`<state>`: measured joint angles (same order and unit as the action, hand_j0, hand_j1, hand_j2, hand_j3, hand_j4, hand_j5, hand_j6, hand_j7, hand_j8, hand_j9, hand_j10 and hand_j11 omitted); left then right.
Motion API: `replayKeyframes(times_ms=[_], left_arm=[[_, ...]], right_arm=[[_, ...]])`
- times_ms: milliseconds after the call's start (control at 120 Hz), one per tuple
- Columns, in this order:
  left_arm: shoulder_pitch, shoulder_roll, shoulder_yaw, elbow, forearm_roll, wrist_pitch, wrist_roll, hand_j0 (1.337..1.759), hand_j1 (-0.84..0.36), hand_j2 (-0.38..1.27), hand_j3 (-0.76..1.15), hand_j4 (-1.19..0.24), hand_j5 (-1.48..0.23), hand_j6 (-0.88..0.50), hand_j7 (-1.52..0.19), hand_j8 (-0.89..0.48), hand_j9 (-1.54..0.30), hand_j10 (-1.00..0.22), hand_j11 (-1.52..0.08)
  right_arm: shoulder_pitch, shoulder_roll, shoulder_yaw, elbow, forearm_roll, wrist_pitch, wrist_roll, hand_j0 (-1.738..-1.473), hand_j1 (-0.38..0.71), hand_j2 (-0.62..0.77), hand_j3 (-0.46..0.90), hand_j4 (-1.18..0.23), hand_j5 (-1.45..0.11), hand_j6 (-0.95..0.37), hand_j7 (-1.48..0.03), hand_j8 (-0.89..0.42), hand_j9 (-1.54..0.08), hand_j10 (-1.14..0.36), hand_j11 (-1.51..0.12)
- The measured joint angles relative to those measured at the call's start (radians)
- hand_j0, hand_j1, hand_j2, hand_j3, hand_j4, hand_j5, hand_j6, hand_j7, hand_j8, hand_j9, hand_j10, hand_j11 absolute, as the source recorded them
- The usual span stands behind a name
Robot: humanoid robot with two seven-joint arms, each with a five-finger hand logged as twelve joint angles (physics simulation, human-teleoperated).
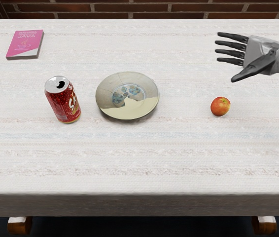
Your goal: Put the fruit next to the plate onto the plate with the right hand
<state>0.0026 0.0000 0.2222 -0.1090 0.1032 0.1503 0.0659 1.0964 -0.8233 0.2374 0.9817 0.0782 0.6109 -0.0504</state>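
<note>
One right robot hand [250, 53], reaching in from the right, fingers [230, 44] spread wide, gripping nothing. Below it and slightly to its left, on the desk [139, 158]: one red-yellow apple [220, 106], well apart from the plate [129, 116]. Probably firm, smooth, light and prone to rolling; best wrapped around its widest part, thumb opposite fingers. Farther left of the robot hand: one shiny plate, one red soda can [63, 99], one pink book [25, 44].

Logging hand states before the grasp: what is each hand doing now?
Right hand: open, fingers spread, holding nothing.
Left hand: not in view.
</note>
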Motion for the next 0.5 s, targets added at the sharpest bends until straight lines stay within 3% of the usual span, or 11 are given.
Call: replayKeyframes(times_ms=[83,233,367,500], left_arm=[[-0.001,0.000,0.000,0.000,0.000,0.000,0.000,1.658,0.05,0.05,0.00,-0.25,-0.32,-0.25,-0.32,-0.25,-0.32,-0.25,-0.32],[-0.001,0.000,0.000,0.000,0.000,0.000,0.000,1.658,0.05,0.05,0.00,-0.25,-0.32,-0.25,-0.32,-0.25,-0.32,-0.25,-0.32],[-0.001,0.000,0.000,0.000,0.000,0.000,0.000,1.658,0.05,0.05,0.00,-0.25,-0.32,-0.25,-0.32,-0.25,-0.32,-0.25,-0.32],[-0.001,0.000,0.000,0.000,0.000,0.000,0.000,1.658,0.05,0.05,0.00,-0.25,-0.32,-0.25,-0.32,-0.25,-0.32,-0.25,-0.32]], right_arm=[[0.001,-0.003,0.003,0.000,-0.009,0.000,-0.004,-1.658,-0.31,-0.01,0.00,-0.03,-0.04,-0.03,-0.05,-0.03,-0.04,-0.03,-0.04],[0.014,-0.014,0.029,-0.008,-0.047,0.000,-0.070,-1.658,-0.31,-0.01,0.00,-0.03,-0.04,-0.03,-0.05,-0.03,-0.04,-0.03,-0.04],[0.075,-0.005,0.070,-0.013,-0.308,0.000,-0.093,-1.658,-0.31,-0.01,0.00,-0.03,-0.04,-0.03,-0.05,-0.03,-0.04,-0.03,-0.04],[0.117,-0.007,0.079,0.061,-0.542,0.000,-0.107,-1.658,-0.31,-0.01,0.00,-0.04,-0.05,-0.04,-0.05,-0.04,-0.04,-0.03,-0.04]])
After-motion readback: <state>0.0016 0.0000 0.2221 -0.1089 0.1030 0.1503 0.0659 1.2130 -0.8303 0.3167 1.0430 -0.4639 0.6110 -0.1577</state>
